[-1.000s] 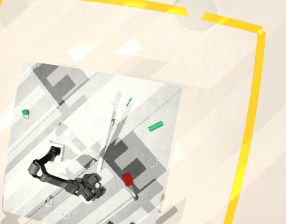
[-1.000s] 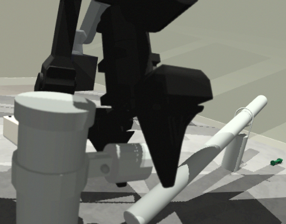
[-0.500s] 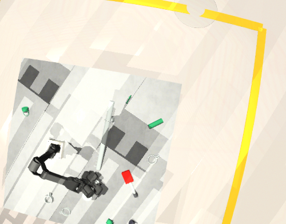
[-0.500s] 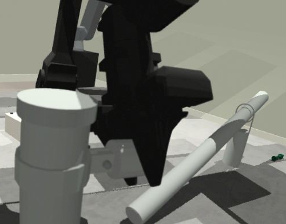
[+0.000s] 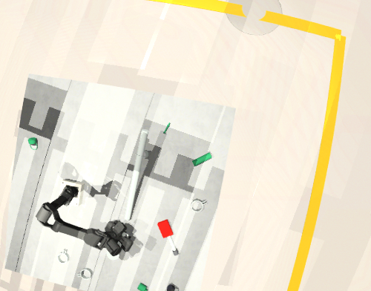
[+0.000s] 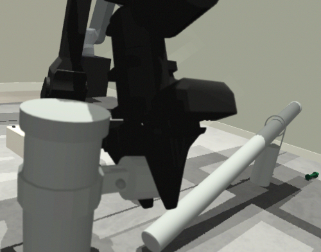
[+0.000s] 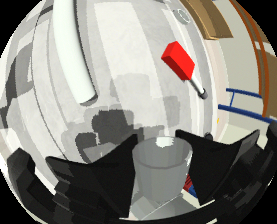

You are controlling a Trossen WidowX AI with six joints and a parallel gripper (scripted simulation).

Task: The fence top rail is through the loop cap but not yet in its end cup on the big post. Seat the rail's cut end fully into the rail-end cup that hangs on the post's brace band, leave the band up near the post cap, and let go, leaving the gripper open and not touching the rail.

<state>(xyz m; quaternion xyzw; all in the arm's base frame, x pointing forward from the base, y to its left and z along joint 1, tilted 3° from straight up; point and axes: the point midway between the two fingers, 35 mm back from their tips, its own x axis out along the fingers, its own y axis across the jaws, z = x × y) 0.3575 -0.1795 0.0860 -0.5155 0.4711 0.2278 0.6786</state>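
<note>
Red-headed mallet (image 5: 165, 229) (image 7: 179, 61), green cylinder (image 5: 202, 159), yellow floor line (image 5: 320, 163)

I see the rail (image 5: 132, 194) (image 6: 214, 180) (image 7: 71, 57) as smooth and matt. The rail-end cup (image 6: 138, 177) (image 7: 161, 172) looks like smooth grey metal, with a soft shine on its rim.
</note>
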